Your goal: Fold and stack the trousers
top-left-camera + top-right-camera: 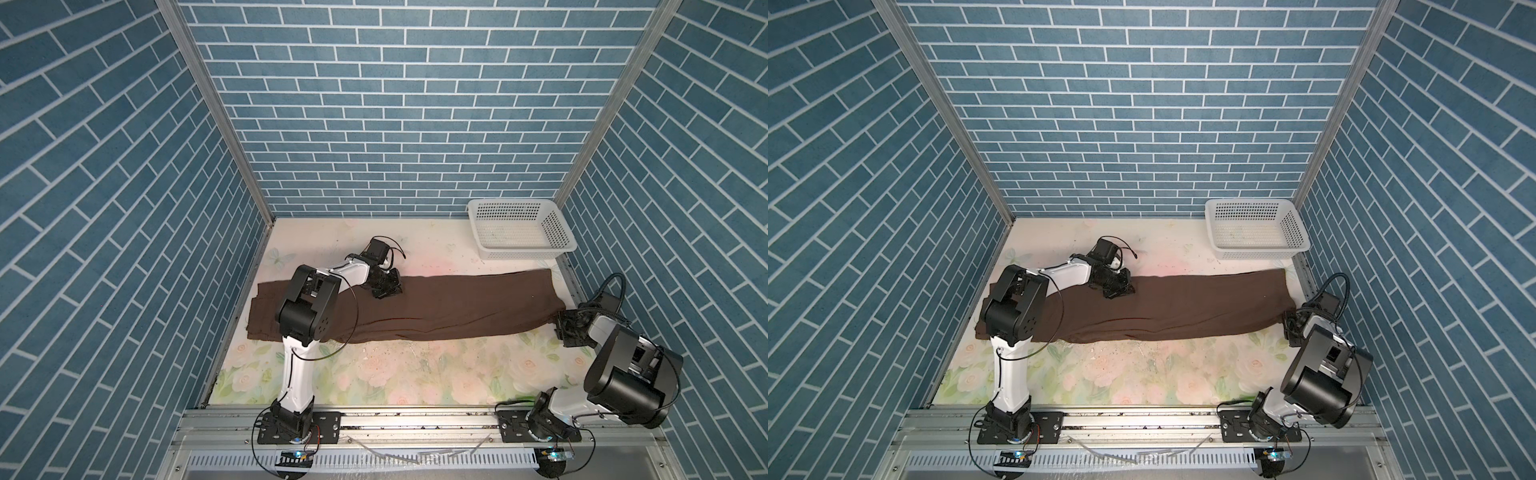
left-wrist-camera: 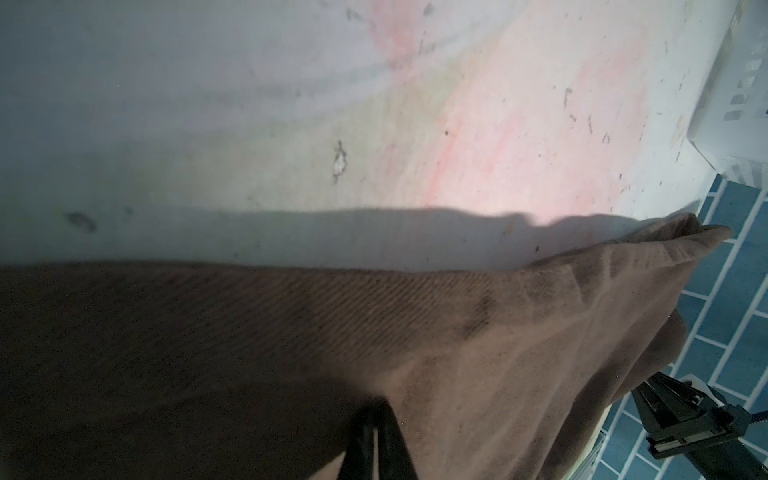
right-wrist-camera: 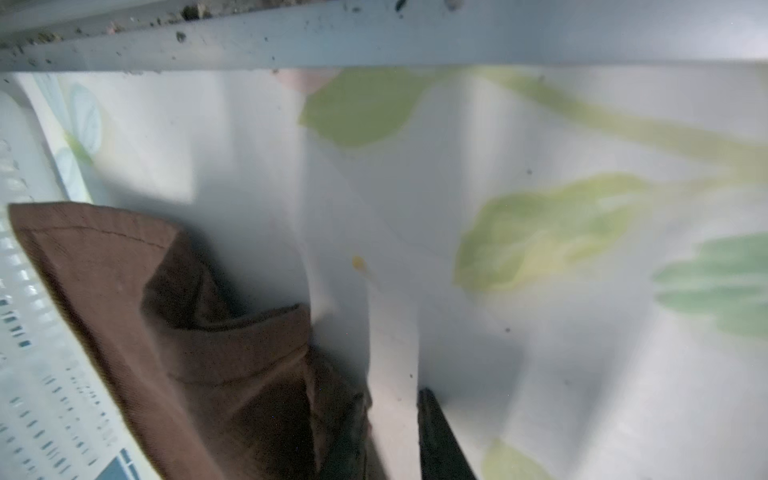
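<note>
I see the trousers (image 1: 436, 303) lying flat left-to-right across the table (image 1: 415, 374); left arm (image 1: 299, 316) bent over them, left gripper (image 1: 388, 291) clenched tips-down near their far edge; right gripper (image 1: 561, 328) low at the right hem, fingers (image 3: 440, 436) slightly parted

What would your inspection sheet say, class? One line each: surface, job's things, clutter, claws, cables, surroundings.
Surface: floral table, scuffed, with dirt specks near the middle.
Job's things: brown trousers lie as one long strip across the table.
Clutter: white basket in the far right corner; thin strips on the front rail.
Claws: left claw shut, resting on the trousers' far edge; right claw open at their right end.
Cables: a black cable loops off each arm.
Surroundings: blue brick-pattern walls on three sides.
</note>
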Available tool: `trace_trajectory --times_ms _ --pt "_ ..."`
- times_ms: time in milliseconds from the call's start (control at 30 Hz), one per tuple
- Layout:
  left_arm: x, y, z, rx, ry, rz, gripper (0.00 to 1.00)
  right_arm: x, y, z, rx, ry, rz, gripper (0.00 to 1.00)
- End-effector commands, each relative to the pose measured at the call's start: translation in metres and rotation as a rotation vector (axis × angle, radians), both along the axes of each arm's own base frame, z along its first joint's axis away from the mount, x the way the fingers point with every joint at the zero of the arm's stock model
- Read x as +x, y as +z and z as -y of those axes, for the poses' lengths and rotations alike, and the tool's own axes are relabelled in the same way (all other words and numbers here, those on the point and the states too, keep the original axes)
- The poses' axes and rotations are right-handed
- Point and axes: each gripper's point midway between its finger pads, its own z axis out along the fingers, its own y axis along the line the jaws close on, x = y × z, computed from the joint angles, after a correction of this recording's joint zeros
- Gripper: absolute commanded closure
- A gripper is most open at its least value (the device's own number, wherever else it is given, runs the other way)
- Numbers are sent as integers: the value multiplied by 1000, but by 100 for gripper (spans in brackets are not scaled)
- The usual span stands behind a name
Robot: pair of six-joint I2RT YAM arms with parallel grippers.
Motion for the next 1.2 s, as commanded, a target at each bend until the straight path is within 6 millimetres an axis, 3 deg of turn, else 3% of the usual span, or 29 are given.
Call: trace_trajectory --times_ms 0,200,733,1167 --pt "-37 -66 -24 149 13 -167 91 -11 -18 0 56 -85 -28 75" --pt "-38 -68 -24 151 12 -170 91 0 -20 -7 97 -57 7 77" --pt "-38 -74 -22 141 15 -192 91 -10 -22 -32 206 -68 -5 76" --pt "-39 -74 -21 135 15 -192 91 3 -21 -43 244 -66 2 63"
